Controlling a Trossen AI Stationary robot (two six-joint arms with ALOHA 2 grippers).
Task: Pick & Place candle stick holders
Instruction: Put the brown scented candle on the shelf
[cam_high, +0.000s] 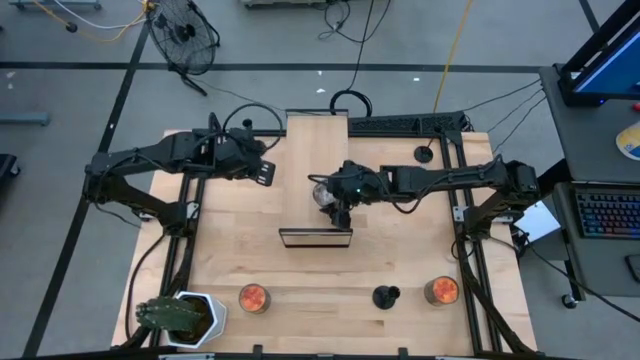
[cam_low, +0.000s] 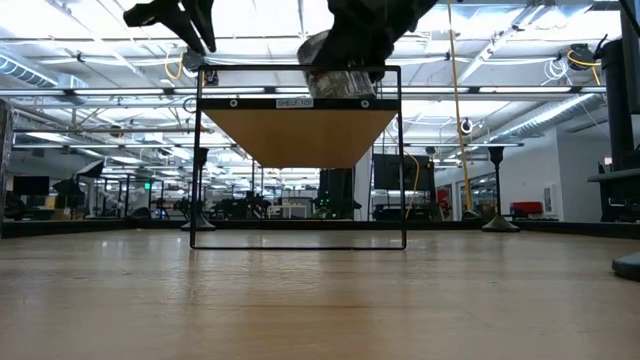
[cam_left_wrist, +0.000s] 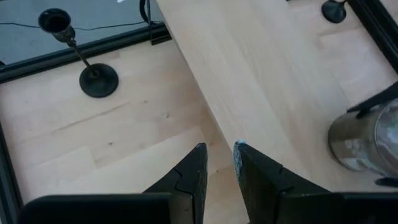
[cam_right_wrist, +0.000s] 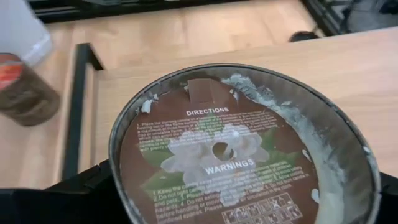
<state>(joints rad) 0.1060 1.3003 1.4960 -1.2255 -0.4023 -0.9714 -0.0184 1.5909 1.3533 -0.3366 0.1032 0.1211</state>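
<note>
One black candle stick holder (cam_high: 386, 296) stands on its disc base near the table's front edge. A second one (cam_high: 425, 153) stands at the far right. The left wrist view shows one (cam_left_wrist: 93, 78) upright on the table, and another (cam_left_wrist: 334, 9) farther off. My right gripper (cam_high: 335, 198) is shut on a round silver jar (cam_right_wrist: 242, 149) over the raised wooden shelf (cam_high: 316, 150). My left gripper (cam_left_wrist: 219, 163) hovers at the shelf's left edge, its fingers nearly together and empty. My right gripper pinches the jar's round silver wall (cam_right_wrist: 121, 155) between its two fingers (cam_right_wrist: 93, 186), one on each side. The jar's flat labelled face is turned toward the wrist. The jar (cam_low: 335, 55) sits at the shelf's top frame; I cannot tell whether it touches the shelf.
Two orange-topped jars (cam_high: 253, 297) (cam_high: 441, 290) stand near the front edge. A plant in a white pot (cam_high: 180, 315) stands at the front left corner. The shelf's black frame (cam_low: 300, 240) stands mid-table. Bare wood lies between shelf and front edge.
</note>
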